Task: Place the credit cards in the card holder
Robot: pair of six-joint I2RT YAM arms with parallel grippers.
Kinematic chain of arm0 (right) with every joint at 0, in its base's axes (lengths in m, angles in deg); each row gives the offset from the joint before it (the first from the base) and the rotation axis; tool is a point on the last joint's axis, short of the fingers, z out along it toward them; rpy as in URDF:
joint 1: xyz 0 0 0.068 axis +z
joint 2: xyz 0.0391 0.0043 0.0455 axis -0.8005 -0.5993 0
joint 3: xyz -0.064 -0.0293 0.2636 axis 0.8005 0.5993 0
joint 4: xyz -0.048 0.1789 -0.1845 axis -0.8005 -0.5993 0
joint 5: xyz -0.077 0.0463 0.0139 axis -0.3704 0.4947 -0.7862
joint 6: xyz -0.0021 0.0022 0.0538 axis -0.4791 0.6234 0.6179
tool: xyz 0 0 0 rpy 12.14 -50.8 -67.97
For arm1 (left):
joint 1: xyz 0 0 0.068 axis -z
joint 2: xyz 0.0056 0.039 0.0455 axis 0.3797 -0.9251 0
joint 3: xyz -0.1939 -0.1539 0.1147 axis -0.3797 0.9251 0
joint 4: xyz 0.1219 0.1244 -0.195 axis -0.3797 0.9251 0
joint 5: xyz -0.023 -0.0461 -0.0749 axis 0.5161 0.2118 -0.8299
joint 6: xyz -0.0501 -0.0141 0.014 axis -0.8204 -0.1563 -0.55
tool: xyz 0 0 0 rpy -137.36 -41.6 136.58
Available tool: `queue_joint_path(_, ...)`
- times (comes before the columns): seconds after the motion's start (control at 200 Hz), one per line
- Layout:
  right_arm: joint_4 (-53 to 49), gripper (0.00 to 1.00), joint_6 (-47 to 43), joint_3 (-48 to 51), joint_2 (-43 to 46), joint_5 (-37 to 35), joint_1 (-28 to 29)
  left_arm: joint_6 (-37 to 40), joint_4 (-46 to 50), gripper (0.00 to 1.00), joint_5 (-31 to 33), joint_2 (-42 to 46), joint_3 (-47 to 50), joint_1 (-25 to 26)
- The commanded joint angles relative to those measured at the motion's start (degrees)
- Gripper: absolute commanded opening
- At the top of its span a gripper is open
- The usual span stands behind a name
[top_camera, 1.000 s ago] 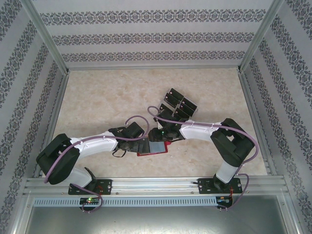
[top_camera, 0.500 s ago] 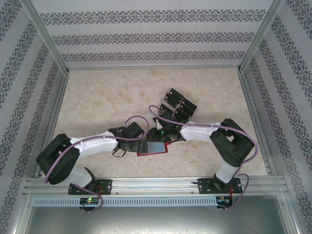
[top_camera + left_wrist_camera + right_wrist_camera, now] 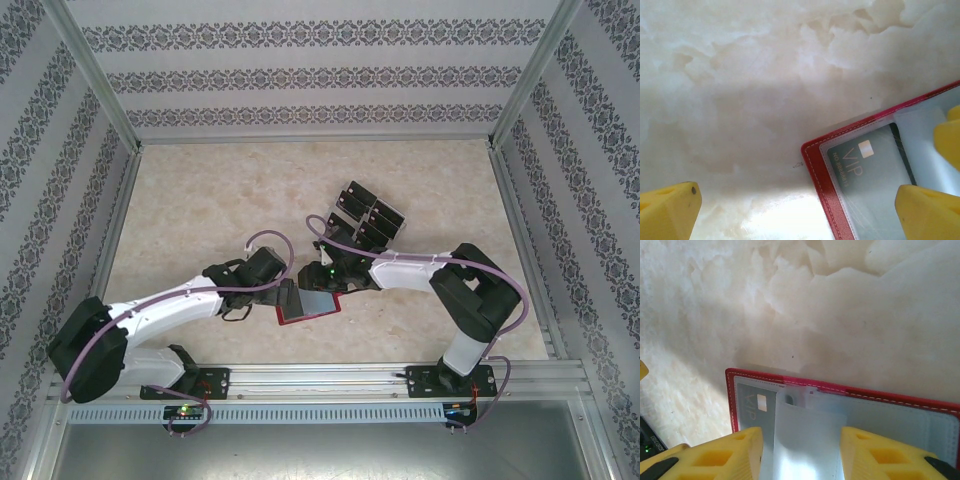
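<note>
The dark-red card holder lies open on the table between my two grippers. A grey card marked VIP sits in its clear end pocket and shows too in the right wrist view. My left gripper is open at the holder's left end, one fingertip over the pocket and the other over bare table. My right gripper stands half open over the holder, its jaws on either side of a translucent pocket leaf. Several black credit cards lie behind the right gripper.
The cards rest on a clear tray at mid table. Aluminium frame rails run along the near edge, and patterned walls close in the sides and back. Marble-look table stretches to the left and far side.
The left arm has stretched out lower and further left at its base. Its gripper has risen slightly at the holder's left end, and the holder has tilted a little. The right arm is still.
</note>
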Motion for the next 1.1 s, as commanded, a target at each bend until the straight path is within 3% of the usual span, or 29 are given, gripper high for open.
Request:
queue_joint_path(0.0, 0.99, 0.45, 1.05, -0.84, -0.89, 0.95, 1.11, 0.87, 1.58, 1.0, 1.09, 2.6, 1.53, -0.86)
queue_joint_path(0.68, 0.23, 0.45, 4.1, -10.39, -6.46, 1.57, 10.12, -1.97, 5.6, 1.0, 5.94, 11.66, 1.42, -0.83)
queue_joint_path(0.949, -0.94, 0.63, 3.88, -13.45, -6.44, 1.99, 11.52, -3.23, 7.51, 1.0, 7.77, 16.32, 2.06, -0.88)
queue_joint_path(1.094, -2.72, 0.64, 3.13, -14.08, -3.88, 1.12, 11.09, -3.61, 7.49, 1.0, 7.51, 16.09, 2.09, -0.83)
